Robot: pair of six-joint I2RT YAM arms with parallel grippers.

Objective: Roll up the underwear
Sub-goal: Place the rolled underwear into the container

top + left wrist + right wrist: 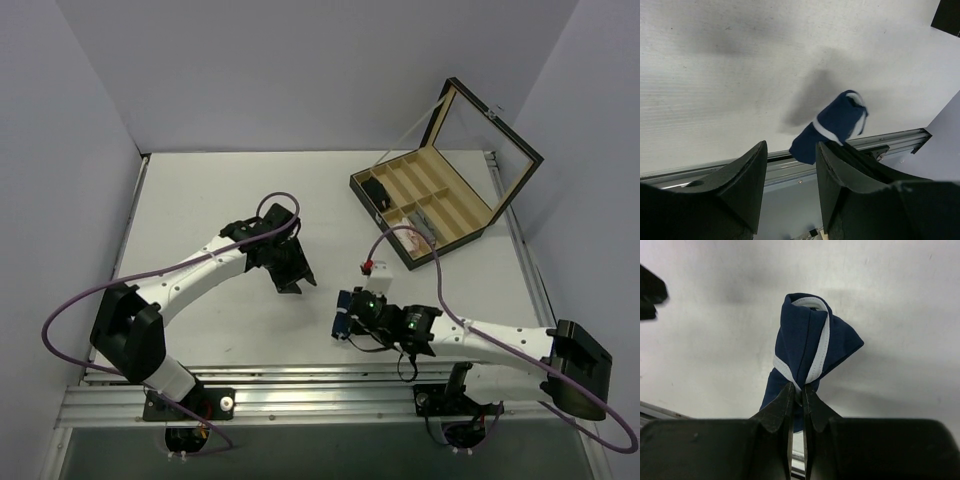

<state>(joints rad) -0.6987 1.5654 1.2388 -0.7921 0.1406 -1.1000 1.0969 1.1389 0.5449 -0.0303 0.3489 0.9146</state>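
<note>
Top view: underwear (343, 322) near front edge of table (200, 200), pinched in right gripper (360, 310); left gripper (292, 280) well apart, further back-left. Left wrist: jaws half open, empty; bundle (832, 127) ahead-right, long axis diagonal. Right wrist: tips clamped on fabric (810, 340), roll standing straight ahead, so rt arm nearer.

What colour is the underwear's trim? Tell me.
White trim on the navy underwear; right wrist view shows it best.

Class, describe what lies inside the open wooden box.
In the wooden box, compartments hold a small black item at the left end and a pale bundle near the front corner, partly hidden by a purple cable.
</note>
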